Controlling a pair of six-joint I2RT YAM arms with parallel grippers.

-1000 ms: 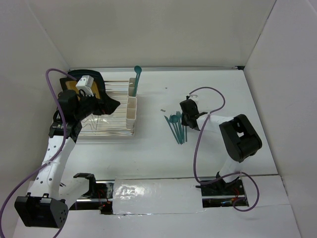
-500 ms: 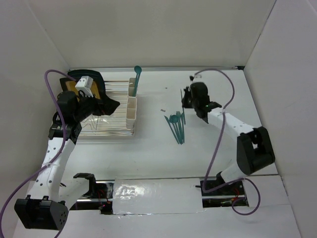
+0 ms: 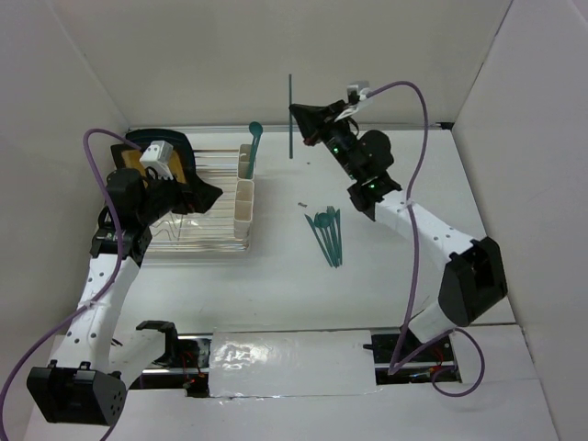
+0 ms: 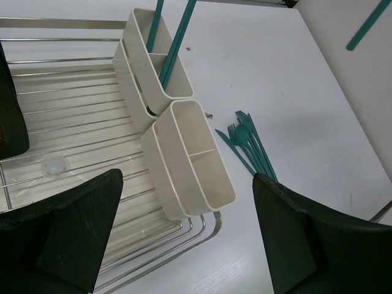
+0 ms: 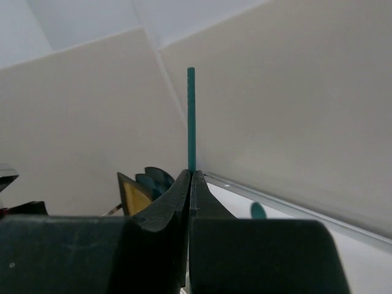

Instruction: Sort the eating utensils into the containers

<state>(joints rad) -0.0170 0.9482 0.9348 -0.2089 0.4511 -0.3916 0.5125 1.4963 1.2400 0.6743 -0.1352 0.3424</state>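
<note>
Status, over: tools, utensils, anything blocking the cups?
Right tool shut on one teal utensil, upright, raised. Left tool open over rack. Pile loose on table; cups unobstructed.

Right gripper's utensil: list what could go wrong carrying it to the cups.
1. The right gripper pinches the thin utensil partway along, at its fingertips; it may pivot or slip.
2. The cups are narrow, and the far one already holds a spoon; the lower end may catch a rim.

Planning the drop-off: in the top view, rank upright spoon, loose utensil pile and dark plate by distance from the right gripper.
1. Upright spoon, in the far cup, left of the right gripper.
2. Utensil pile, on the table toward the bases.
3. Dark plate, far left by the rack.
</note>
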